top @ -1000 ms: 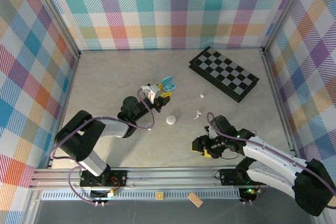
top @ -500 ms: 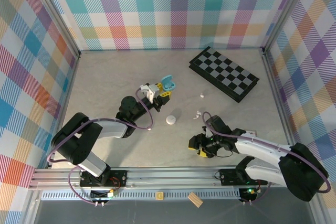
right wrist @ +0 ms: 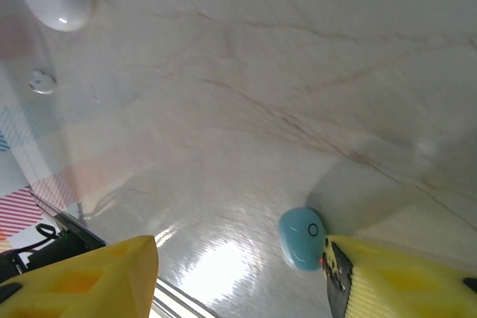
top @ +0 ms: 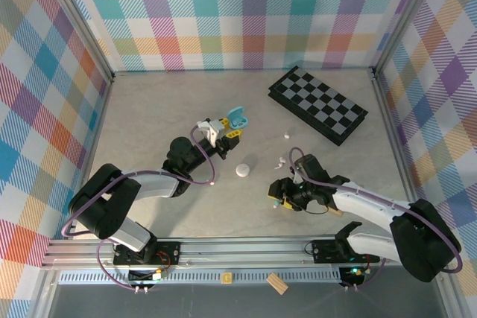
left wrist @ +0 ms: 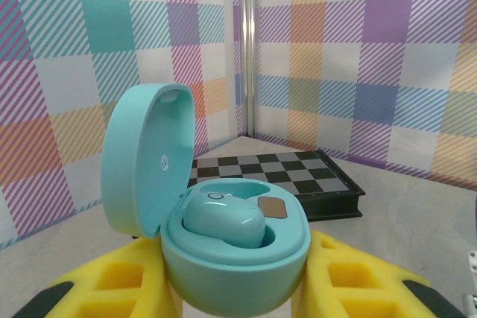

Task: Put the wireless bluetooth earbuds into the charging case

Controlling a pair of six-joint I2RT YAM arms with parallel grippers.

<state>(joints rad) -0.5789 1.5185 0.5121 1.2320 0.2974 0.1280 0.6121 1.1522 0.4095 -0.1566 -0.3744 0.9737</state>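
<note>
**On the tabletop: one bud seated in the case, one loose at the right fingers**

1. Left arm. It reaches from its base forward and rightward over mid-table, with the forearm low and the wrist angled toward the far wall. The left gripper [top: 229,128] is closed narrowly on the teal charging case [left wrist: 235,255], and a yellow finger [left wrist: 97,288] presses each flank. The case is held upright with its lid swung open.
2. Seated bud [left wrist: 222,221]. Light blue, it rests in a cup inside the teal charging case.
3. Right arm. Bent at the elbow, it lies low across the near right of the table with the wrist pointing left. The right gripper [right wrist: 238,258] has its jaws well apart and grips nothing.
4. Loose bud [right wrist: 302,237]. Light blue, it lies on the table just beside the inner face of one yellow finger. Whether the two touch cannot be told.
5. White case [top: 243,170]. It sits on the table between the two grippers.
6. White buds, two. The nearer white bud [top: 280,161] and the farther white bud [top: 286,136] lie beyond the right gripper.
7. Chessboard [top: 317,103]. It lies at the far right of the table.
8. Wooden block [top: 277,282]. It sits off the table, below the front rail.
</note>
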